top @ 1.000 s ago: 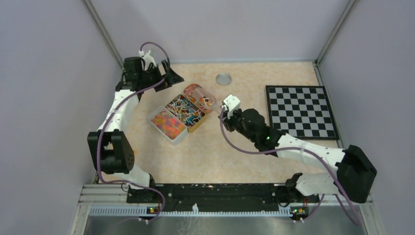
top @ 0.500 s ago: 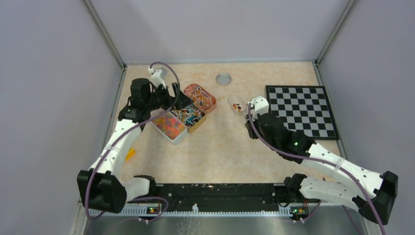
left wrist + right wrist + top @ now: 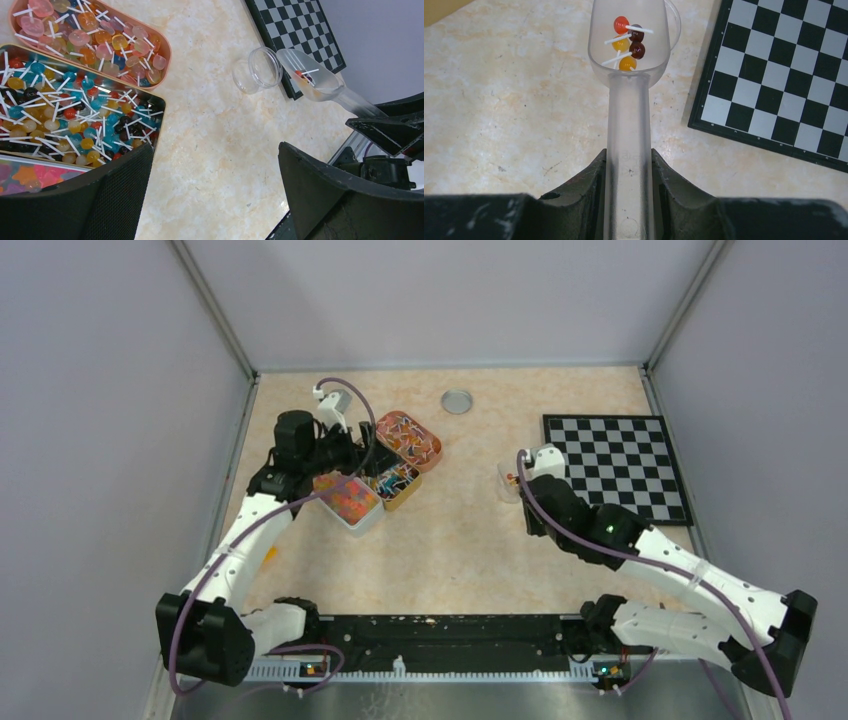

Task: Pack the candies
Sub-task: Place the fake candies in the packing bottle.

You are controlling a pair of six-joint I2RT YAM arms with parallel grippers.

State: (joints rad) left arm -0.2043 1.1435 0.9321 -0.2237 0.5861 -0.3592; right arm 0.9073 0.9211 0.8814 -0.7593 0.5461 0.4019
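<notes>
The candies (image 3: 343, 495), a pink and orange mass, fill a clear tray (image 3: 364, 522) left of centre; a corner of them shows in the left wrist view (image 3: 27, 179). My left gripper (image 3: 372, 455) hangs open and empty over the trays, and its jaws (image 3: 215, 165) frame bare table. My right gripper (image 3: 527, 472) is shut on the handle of a clear plastic scoop (image 3: 629, 120). The scoop's bowl (image 3: 630, 42) holds several small ball lollipops with white sticks. It hangs at a small clear jar (image 3: 257, 70), whose rim (image 3: 675, 20) shows behind it.
A gold tin (image 3: 398, 483) of dark and blue lollipops and a pink oval tin (image 3: 408, 438) of pale lollipops stand beside the clear tray. A chessboard (image 3: 615, 468) lies at the right. A round metal lid (image 3: 457, 401) lies at the back. A small orange object (image 3: 266, 556) lies at the left edge.
My right gripper carried the scoop from the tins rightward to the jar by the chessboard. My left arm swung from the back left corner forward over the trays.
</notes>
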